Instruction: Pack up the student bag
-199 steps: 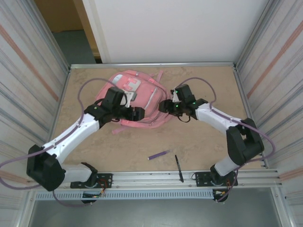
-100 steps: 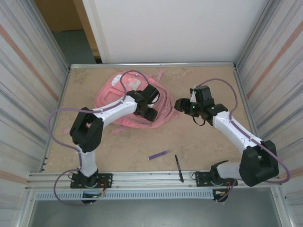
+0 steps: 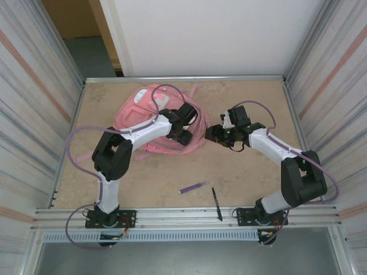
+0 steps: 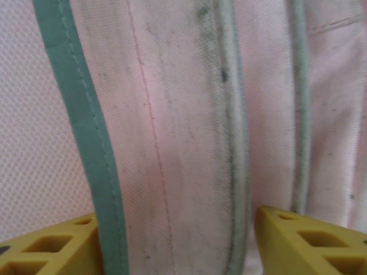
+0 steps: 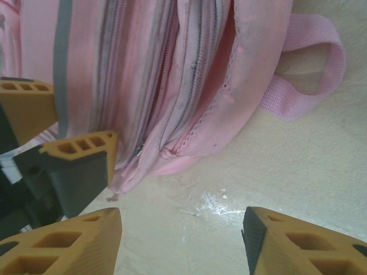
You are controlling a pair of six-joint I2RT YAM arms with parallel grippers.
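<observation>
Two grippers meet at one edge of the student bag [image 3: 133,114], which lies flat on the far left of the table [image 3: 241,172], long axis about 11 to 5 o'clock from above. The left gripper [image 4: 175,229] presses on that 3 o'clock edge, fingers apart over fabric. The right gripper [image 5: 180,229], spread wide and empty, has the zips [image 5: 172,86] just beside it at 9 o'clock. Half a second ago it stood farther off; the left has barely shifted.

Both arms reach forward. The left gripper [image 3: 184,136] points down, fingers spread; the right gripper [image 3: 212,133] faces it, likewise spread.
</observation>
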